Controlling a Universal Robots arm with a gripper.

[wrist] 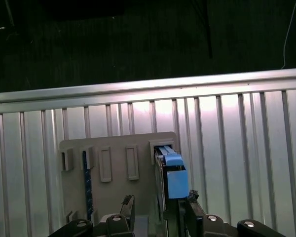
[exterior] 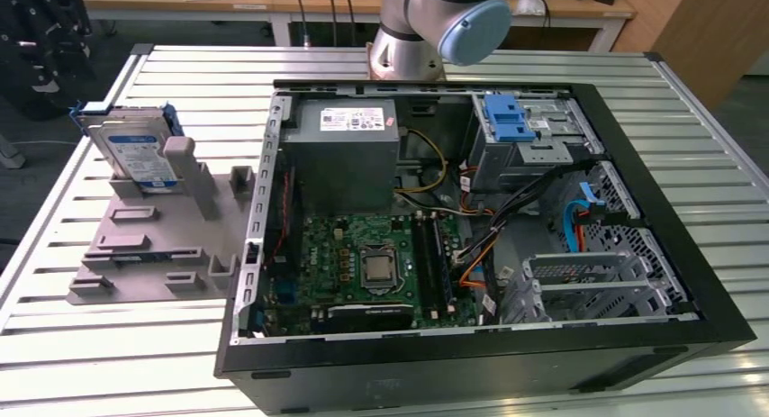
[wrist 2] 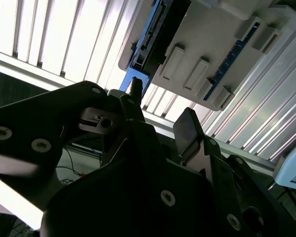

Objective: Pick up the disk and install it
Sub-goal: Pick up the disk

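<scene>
Hovering, jaws spread and empty, near the flat silver disk with blue rails [exterior: 132, 151] [wrist: 172, 174], upright in a grey plastic holder [exterior: 144, 246] on the slatted desk [exterior: 121, 363] beside the open black computer case [exterior: 481, 374], not yet lifted or installed.

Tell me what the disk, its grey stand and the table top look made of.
The disk: seemingly a silvery metal body under a glossy blue-and-white label, with blue plastic side rails. The stand: matte grey plastic, likely, given its uniform dull, moulded look. The table: brushed light metal slats, probably aluminium, with soft streaky reflections.
</scene>
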